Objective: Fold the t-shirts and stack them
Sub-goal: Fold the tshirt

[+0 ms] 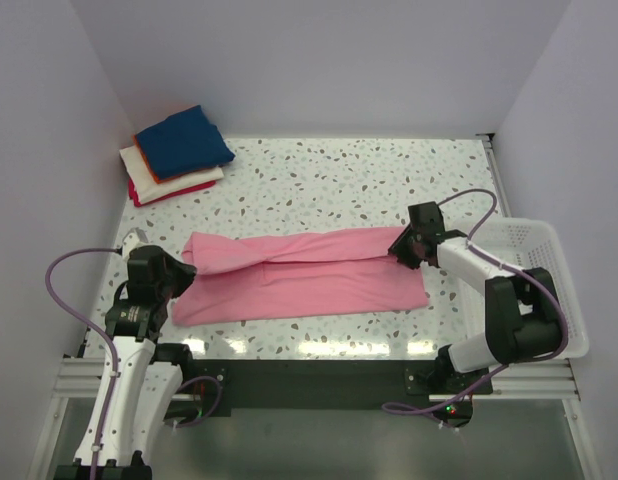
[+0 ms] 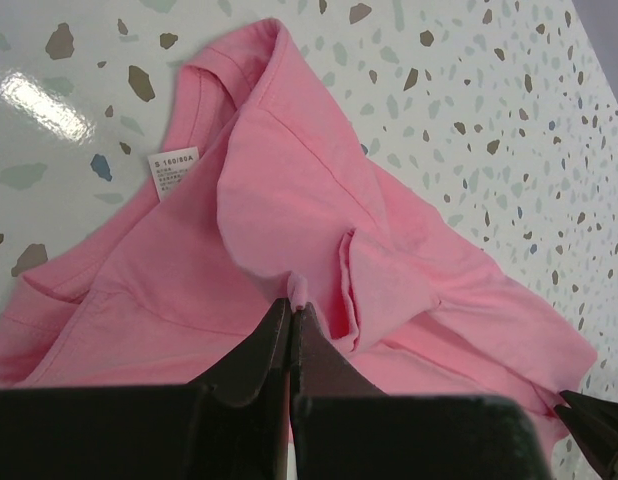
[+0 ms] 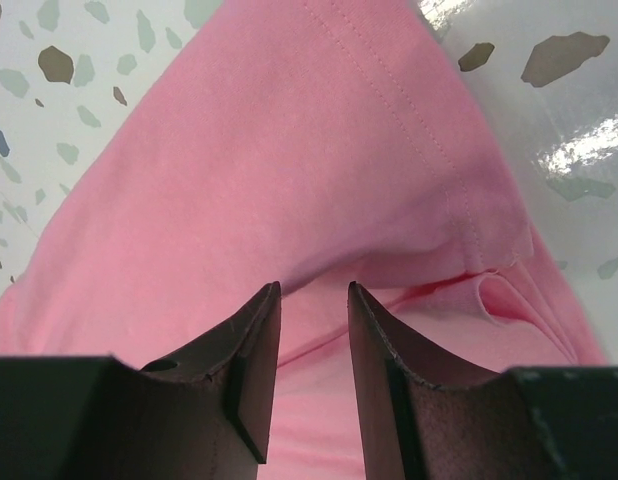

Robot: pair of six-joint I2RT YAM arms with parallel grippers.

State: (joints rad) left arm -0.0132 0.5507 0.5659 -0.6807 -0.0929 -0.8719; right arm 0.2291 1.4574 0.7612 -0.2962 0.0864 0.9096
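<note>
1. My left gripper [image 2: 292,300] is clenched. Its two dark, wedge-shaped tips meet on a small nub of the pink shirt [image 1: 299,285], at the shirt's left end.
2. The pink shirt is soft, matte cotton. It lies as a long band with its far edge folded over the near layer, so a crease runs along its length.
3. Just beyond my left pinch the cloth puckers into loose, rounded folds. The ribbed collar opens past them, with a small white rectangular label [image 2: 174,170] sewn inside.
4. My right gripper [image 3: 314,290] is at the shirt's right end. Its rough, dark tips stand apart with a clear gap between them, released. I cannot tell whether they touch the cloth.
5. Past my right tips the cloth is smooth, and a stitched hem [image 3: 459,190] runs across it to a small curled fold.
6. The shirt rests on a glossy, speckled table [image 1: 329,180].
7. Well beyond the shirt's left end sits a stack [image 1: 179,150] of folded rectangles: navy on top, then orange, white and red edges.
8. Right of the shirt is a white plastic mesh basket [image 1: 534,250].
</note>
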